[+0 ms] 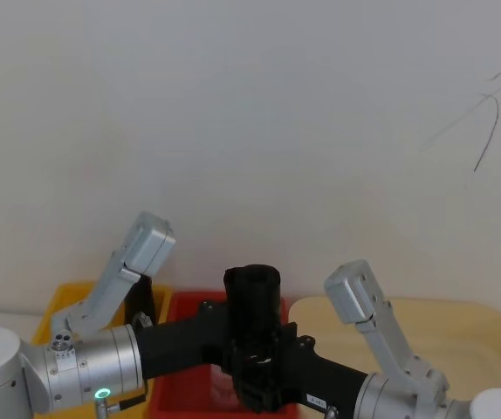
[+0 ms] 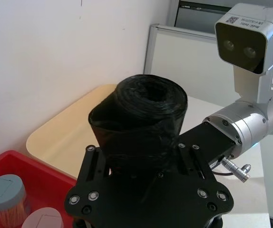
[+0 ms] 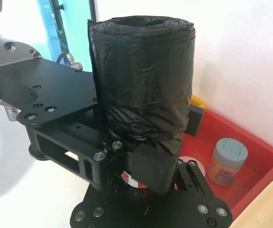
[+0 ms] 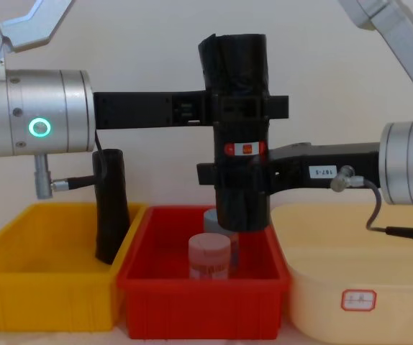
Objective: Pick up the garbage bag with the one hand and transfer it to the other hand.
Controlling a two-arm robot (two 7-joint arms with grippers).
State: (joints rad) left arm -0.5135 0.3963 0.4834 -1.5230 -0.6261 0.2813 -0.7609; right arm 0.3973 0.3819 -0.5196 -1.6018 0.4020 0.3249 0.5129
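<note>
The garbage bag (image 4: 239, 65), a tall black roll with a red-and-white sticker (image 4: 246, 149), hangs upright above the red bin (image 4: 199, 295). My left gripper (image 4: 275, 106), on the wrist with the green ring, reaches in from the left and is around the roll's upper half. My right gripper (image 4: 210, 174), carrying a white tag, comes from the right and is shut on the roll just below the sticker. In the right wrist view a finger pad (image 3: 151, 166) presses the bag (image 3: 146, 76) near its lower end. The left wrist view has the bag (image 2: 141, 109) between the left fingers (image 2: 94, 159).
Two lidded jars (image 4: 210, 259) stand in the red bin directly under the roll. A yellow bin (image 4: 41, 295) on the left holds a slimmer black roll (image 4: 111, 208) standing upright. On the right sits a cream tray (image 4: 321, 244). A white wall is close behind.
</note>
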